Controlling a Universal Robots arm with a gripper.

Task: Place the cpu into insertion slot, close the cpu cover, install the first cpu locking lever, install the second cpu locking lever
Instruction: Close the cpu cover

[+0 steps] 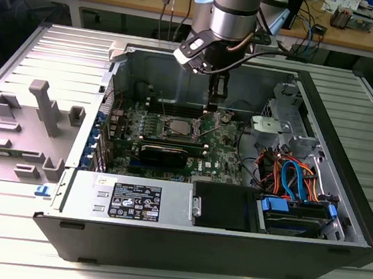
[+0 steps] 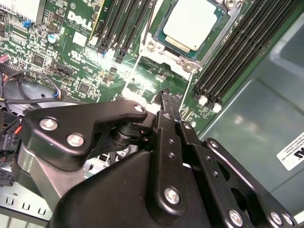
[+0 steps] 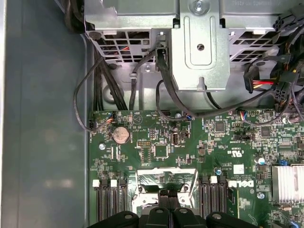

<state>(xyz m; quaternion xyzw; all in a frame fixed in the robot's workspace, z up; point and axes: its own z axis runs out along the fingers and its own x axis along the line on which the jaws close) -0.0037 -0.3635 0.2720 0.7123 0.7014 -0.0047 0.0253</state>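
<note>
Open computer case (image 1: 160,248), lying on its side; entry from above, walls closing all four sides. Free room: the air over the cpu (image 2: 190,23) at mid-board, and the bare case floor (image 3: 42,118) along the board's edge. Obstacles: the arm's gripper (image 1: 215,104), fingers drawn together, just beside the socket; the open cpu cover (image 3: 166,176) between socket and fingertips; memory slots (image 2: 247,52) flanking the socket on both sides; the metal drive cage (image 3: 199,42) and looped black cables (image 3: 85,95) past the board's edge; orange and blue cables (image 1: 290,178) toward the case's corner on the exterior view's right; the power supply (image 1: 139,201) along the case's long edge.
</note>
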